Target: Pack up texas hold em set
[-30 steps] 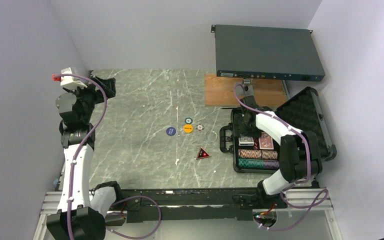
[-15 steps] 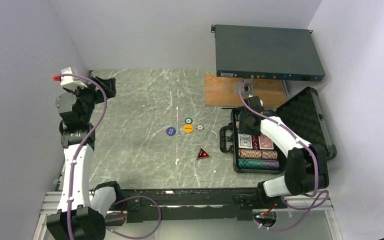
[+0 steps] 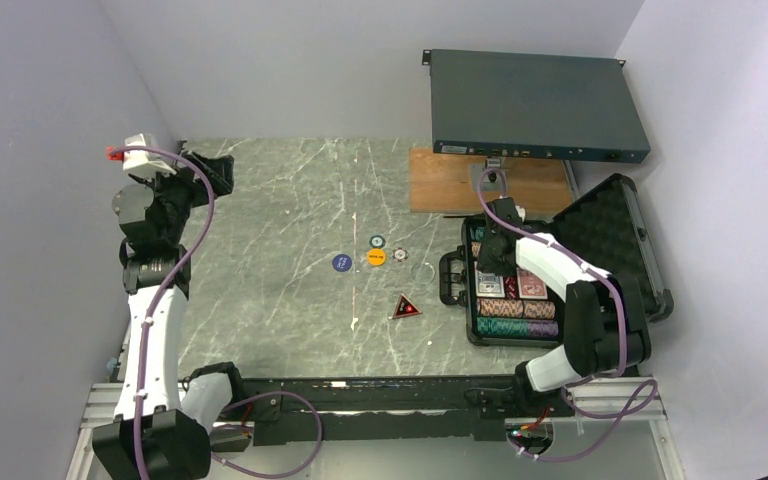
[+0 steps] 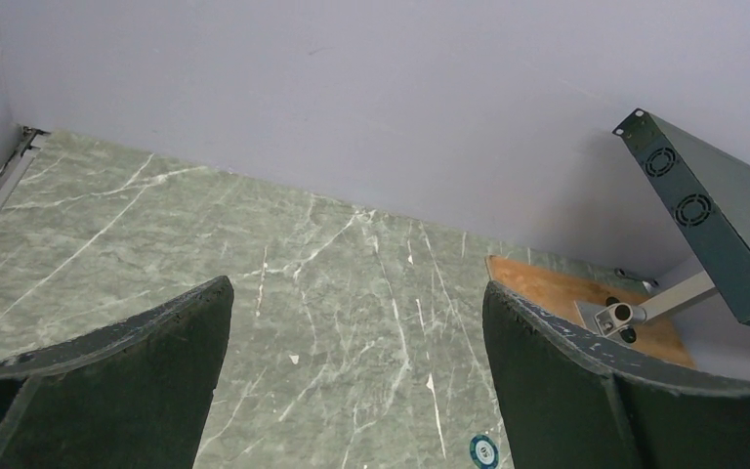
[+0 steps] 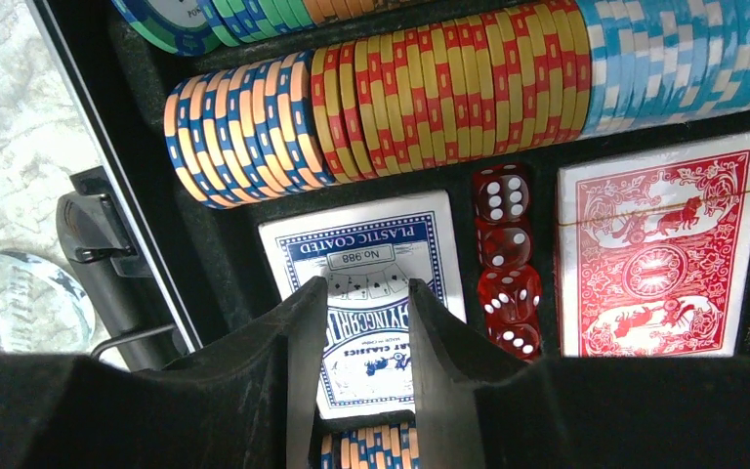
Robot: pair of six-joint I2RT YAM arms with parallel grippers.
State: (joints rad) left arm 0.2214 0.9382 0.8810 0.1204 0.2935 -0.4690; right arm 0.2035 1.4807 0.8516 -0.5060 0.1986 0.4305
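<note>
Green marbled table carries an open case, 3 round buttons, red triangle, wooden board

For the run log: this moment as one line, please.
right gripper slightly open, empty, over blue deck in case | left gripper open, empty | buttons, red triangle unpacked

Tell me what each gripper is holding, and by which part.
Nothing is held. The left gripper gapes open over the table; the right gripper, slightly parted, hangs empty above the blue card deck.
</note>
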